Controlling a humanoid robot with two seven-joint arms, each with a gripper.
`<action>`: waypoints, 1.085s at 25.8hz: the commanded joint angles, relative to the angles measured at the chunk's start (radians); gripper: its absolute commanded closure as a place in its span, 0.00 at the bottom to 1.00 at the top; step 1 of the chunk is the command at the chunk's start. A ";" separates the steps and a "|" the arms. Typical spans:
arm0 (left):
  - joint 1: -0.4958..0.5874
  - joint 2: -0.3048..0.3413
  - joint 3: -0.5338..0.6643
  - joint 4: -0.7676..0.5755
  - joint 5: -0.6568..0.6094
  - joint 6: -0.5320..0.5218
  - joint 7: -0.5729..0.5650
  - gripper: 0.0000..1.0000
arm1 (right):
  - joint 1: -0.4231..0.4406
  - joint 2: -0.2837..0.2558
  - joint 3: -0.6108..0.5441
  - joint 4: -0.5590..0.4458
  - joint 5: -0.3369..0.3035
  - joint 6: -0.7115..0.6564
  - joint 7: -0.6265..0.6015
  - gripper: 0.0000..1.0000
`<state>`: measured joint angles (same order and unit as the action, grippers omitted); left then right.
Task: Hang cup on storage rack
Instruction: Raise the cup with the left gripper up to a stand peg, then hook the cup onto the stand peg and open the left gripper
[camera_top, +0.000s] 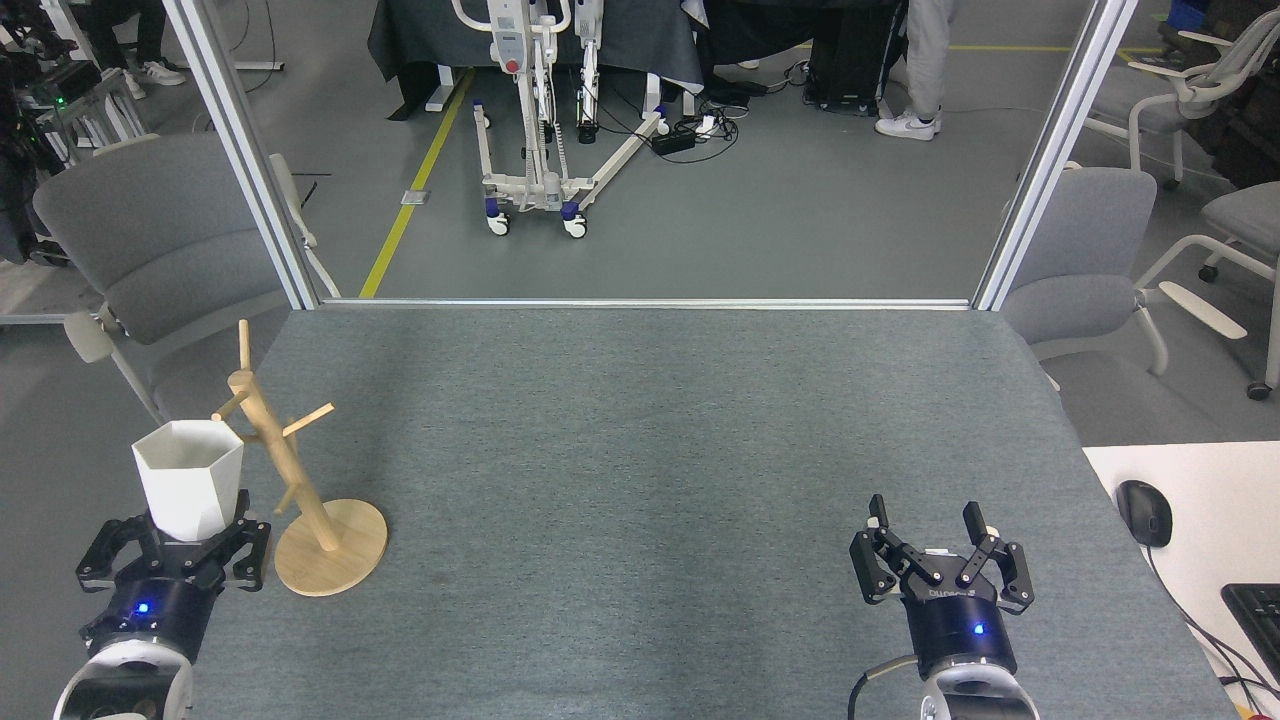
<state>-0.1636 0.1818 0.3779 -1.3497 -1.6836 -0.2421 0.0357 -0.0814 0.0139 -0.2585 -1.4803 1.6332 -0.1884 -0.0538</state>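
The white faceted cup (190, 478) stands upright, mouth up, held at its base by my left gripper (180, 535), which is shut on it near the table's left front corner. The cup's right rim sits right against the leftward pegs of the wooden storage rack (285, 462); its handle is hidden. The rack's round base (345, 555) rests on the grey table just right of the cup. My right gripper (925, 525) hovers low at the front right, open, with nothing between its fingers.
The grey table (640, 480) runs back to a metal-framed far edge. Grey chairs (150, 240) stand off both back corners. At the right lies a white desk (1190, 520) with a mouse and keyboard. A wheeled lift stand and a person's legs are on the floor beyond.
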 joint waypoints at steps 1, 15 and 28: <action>0.001 -0.001 -0.010 0.007 -0.015 0.000 0.003 1.00 | -0.001 0.001 -0.001 0.000 0.001 0.000 0.000 0.00; -0.010 -0.012 -0.016 0.076 -0.011 0.012 0.007 0.39 | -0.001 0.000 0.001 0.000 0.001 0.000 -0.001 0.00; -0.011 -0.033 -0.016 0.080 -0.002 0.030 0.015 0.07 | -0.001 -0.002 -0.001 0.011 0.001 0.000 0.000 0.00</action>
<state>-0.1747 0.1511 0.3620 -1.2728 -1.6867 -0.2118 0.0511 -0.0829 0.0117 -0.2590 -1.4766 1.6337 -0.1887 -0.0520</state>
